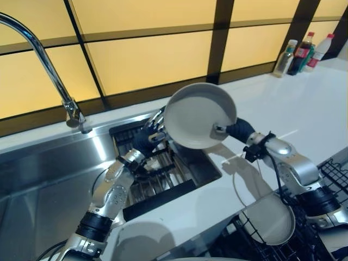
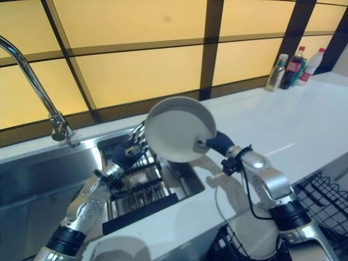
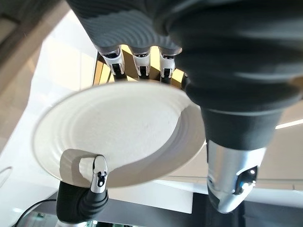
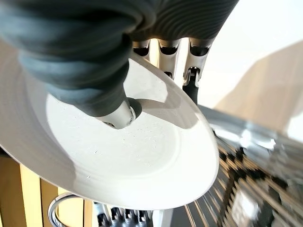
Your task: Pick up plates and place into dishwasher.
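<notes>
Near edge: a second plate [image 1: 270,219] is sitting in the black dishwasher rack [image 1: 331,174] below the white surface [image 1: 304,109]. Above the surface, the right hand [image 1: 220,129] is pinching the rim of a white plate [image 1: 198,115], thumb on the face, fingers behind. The left hand [image 1: 153,133] is touching the opposite rim with straight fingers [image 3: 140,64], over the sink drainer [image 1: 157,174]. Plate looks stiff, smooth, breakable; a rim grip seems best. Faucet [image 1: 49,70] and bottles [image 1: 302,53] stand farther back.

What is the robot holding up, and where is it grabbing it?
A white plate. The right hand pinches one rim; the left hand is at the opposite rim.
</notes>
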